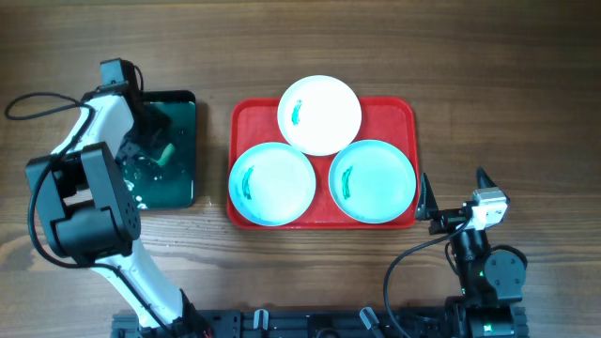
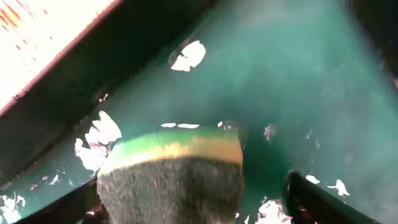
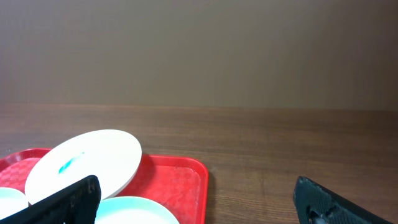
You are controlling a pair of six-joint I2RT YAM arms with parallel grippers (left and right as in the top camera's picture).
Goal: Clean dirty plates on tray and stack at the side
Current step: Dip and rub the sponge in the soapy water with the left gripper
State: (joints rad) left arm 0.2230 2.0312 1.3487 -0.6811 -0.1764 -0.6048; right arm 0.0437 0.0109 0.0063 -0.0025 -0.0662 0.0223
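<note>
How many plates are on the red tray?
3. The white plate sits at the far middle of the tray, leaning on the far rim. The left turquoise plate and right turquoise plate lie side by side in front. None looks hidden.

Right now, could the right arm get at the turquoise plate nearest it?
Probably yes: the right gripper sits open just off the right edge of the tray, with nothing between it and that turquoise plate.
</note>
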